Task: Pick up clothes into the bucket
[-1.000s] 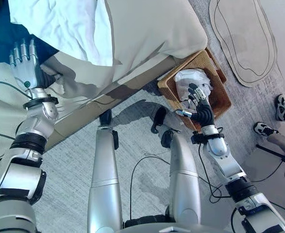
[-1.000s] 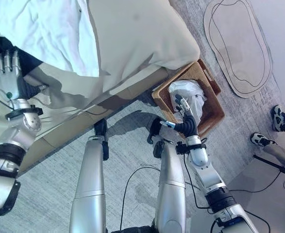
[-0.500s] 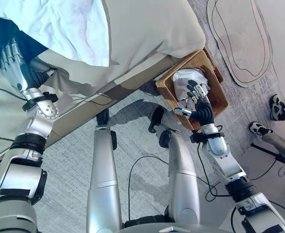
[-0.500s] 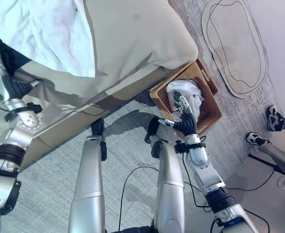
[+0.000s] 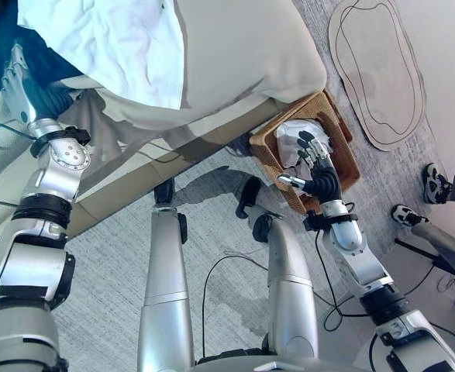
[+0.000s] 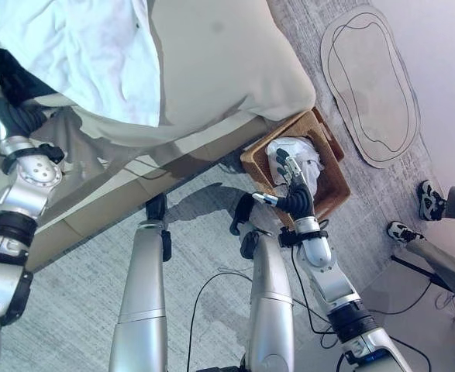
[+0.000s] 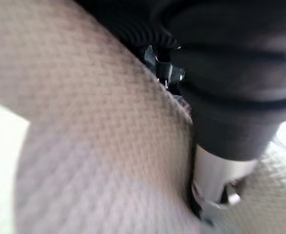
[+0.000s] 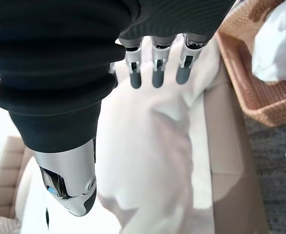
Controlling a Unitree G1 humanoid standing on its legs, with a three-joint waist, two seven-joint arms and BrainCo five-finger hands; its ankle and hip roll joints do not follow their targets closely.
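The right hand [image 5: 314,164] hovers with fingers spread over the woven basket [image 5: 269,149] on the floor, where white clothes [image 5: 294,133] lie. Beyond, the left hand [image 5: 24,85] presses into the bed's grey cover [image 5: 243,46]; its fingers are still mostly spread. A white sheet [image 5: 111,43] lies further up.

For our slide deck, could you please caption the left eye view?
Right hand open above the woven basket holding white clothes; left hand raised by the bed.
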